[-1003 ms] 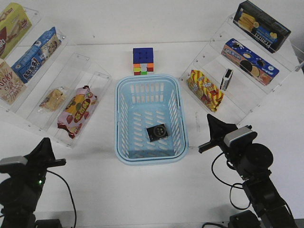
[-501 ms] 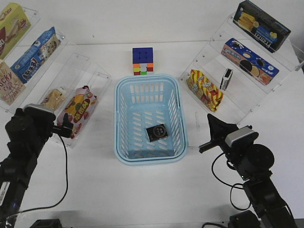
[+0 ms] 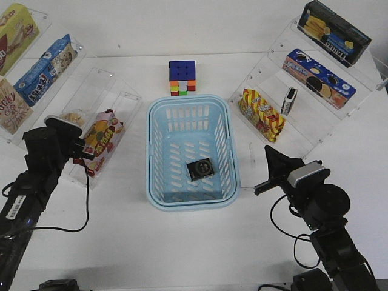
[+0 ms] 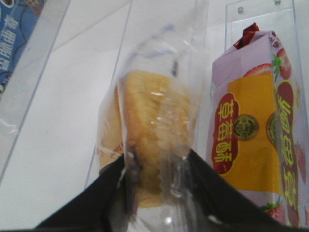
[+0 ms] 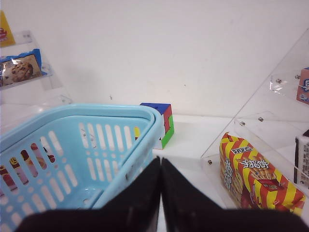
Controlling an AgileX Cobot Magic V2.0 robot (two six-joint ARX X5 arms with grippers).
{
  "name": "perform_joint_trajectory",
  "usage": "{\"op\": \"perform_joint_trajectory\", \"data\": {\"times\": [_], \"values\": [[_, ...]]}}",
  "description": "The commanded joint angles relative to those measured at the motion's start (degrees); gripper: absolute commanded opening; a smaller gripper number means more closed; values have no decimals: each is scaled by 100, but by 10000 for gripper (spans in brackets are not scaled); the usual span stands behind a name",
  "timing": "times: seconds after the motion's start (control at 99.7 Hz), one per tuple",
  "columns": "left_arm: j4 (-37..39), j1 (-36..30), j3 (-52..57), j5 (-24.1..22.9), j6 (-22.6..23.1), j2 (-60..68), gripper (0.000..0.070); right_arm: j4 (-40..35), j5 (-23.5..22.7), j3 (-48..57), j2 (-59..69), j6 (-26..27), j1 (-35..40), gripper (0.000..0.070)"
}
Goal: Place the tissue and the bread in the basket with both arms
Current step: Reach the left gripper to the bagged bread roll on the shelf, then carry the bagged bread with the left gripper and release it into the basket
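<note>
Left wrist view: the bread (image 4: 153,130) is clenched between the left jaws, its long axis running away from them, on the shelf beside a strawberry packet (image 4: 251,130). The right jaws are closed, empty.

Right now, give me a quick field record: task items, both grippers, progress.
tissue: black pack lying flat on the floor of the basket
bread: wrapped piece on the clear shelf, beside the strawberry packet
left gripper: at the bread, fingers closed on its near end
right gripper: shut, empty, beside the basket
done: tissue in
left to do: bread
</note>
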Motion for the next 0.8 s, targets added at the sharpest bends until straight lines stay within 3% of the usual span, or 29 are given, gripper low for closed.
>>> {"op": "perform_joint_trajectory", "data": {"times": [0.0, 0.17, 0.231, 0.431, 0.531, 0.632, 0.672, 0.792], "values": [[70, -87, 151, 50, 17, -92, 1, 55, -2, 63, 11, 55, 15, 0], [50, -343, 509, 116, -293, -527, 1, 55, -2, 63, 11, 55, 15, 0], [44, -509, 713, 575, -682, -732, 1, 55, -2, 63, 11, 55, 15, 0], [249, -1185, 1049, 2988, -2339, -1001, 1, 57, 0, 63, 11, 59, 15, 0], [256, -1725, 1049, 3495, -2610, -870, 1, 55, 0, 63, 11, 59, 15, 0], [105, -2275, 1049, 3534, -2605, -605, 9, 55, 0, 63, 11, 59, 15, 0], [48, -2448, 1049, 3536, -2605, -483, 65, 55, 0, 63, 11, 57, 15, 0], [46, -2822, 1049, 3536, -2601, -153, 423, 55, 0, 63, 11, 59, 15, 0]]}}
